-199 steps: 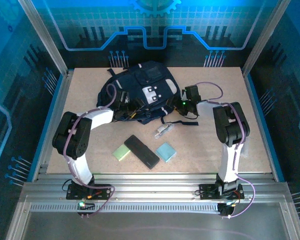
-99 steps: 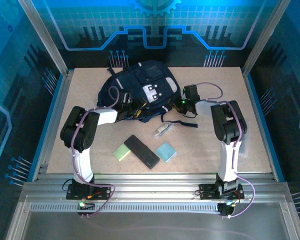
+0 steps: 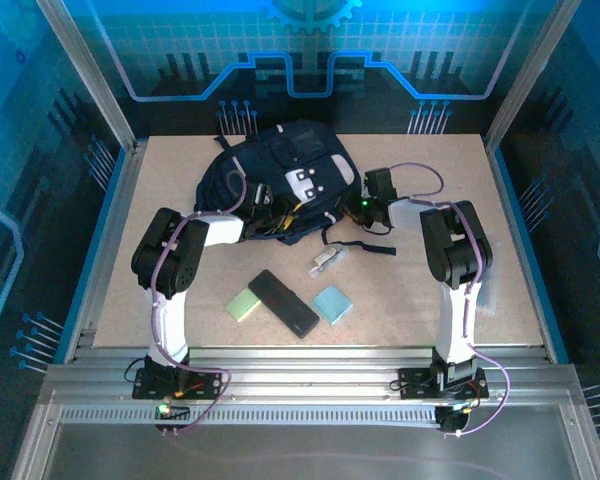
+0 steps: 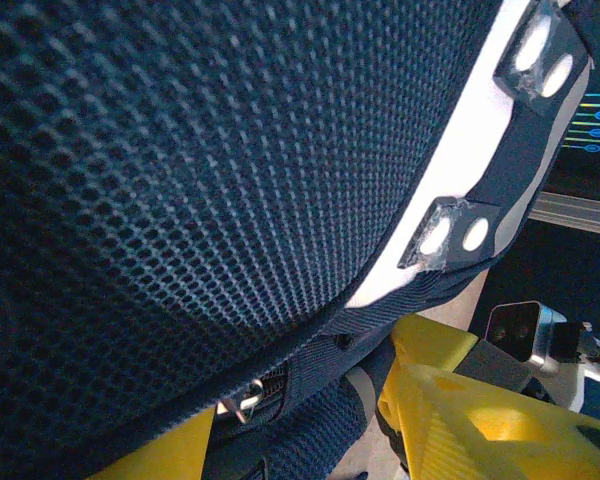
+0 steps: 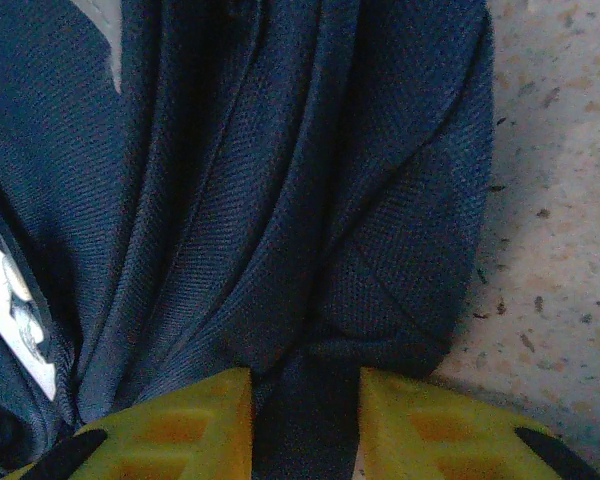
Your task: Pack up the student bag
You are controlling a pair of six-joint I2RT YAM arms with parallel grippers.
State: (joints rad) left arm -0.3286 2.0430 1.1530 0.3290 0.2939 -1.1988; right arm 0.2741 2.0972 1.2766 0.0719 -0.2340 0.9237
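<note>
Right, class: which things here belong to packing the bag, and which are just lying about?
In the job:
bag
left gripper, at the bag
right gripper, fabric between its fingers

Lying about on the table, untouched, perhaps for packing later:
black case
green pad
blue pad
small pale item

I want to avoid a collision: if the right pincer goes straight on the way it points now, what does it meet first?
The navy backpack: a fold of its fabric lies between the fingertips of the right pincer, so contact is probably immediate.
</note>
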